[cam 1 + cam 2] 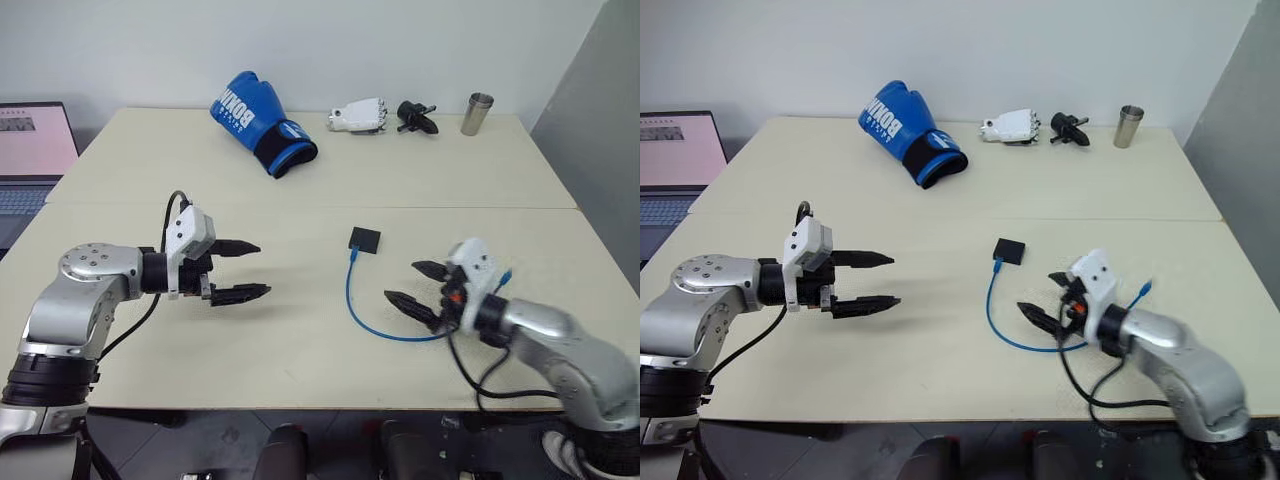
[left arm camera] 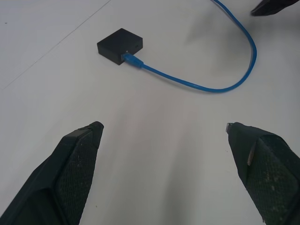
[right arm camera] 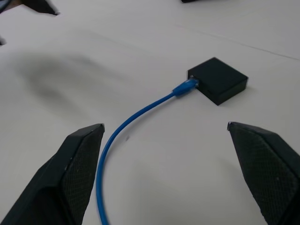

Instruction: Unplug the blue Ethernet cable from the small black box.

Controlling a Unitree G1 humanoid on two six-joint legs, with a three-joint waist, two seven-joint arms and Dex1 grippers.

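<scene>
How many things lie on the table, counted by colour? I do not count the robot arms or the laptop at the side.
Blue: 2, the boxing glove and the Ethernet cable.
Black: 2, the small box and the claw-shaped gadget.
White: 1, the hand-shaped object.
Metal: 1, the cup.
Total: 6.

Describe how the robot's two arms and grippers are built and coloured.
Both arms are silver-grey metal with black joint rings, and black cables loop along them. Each wrist carries a white block. The left gripper and right gripper each have two black pointed fingers with finely textured inner pads. The right wrist shows a small orange-red part.
</scene>
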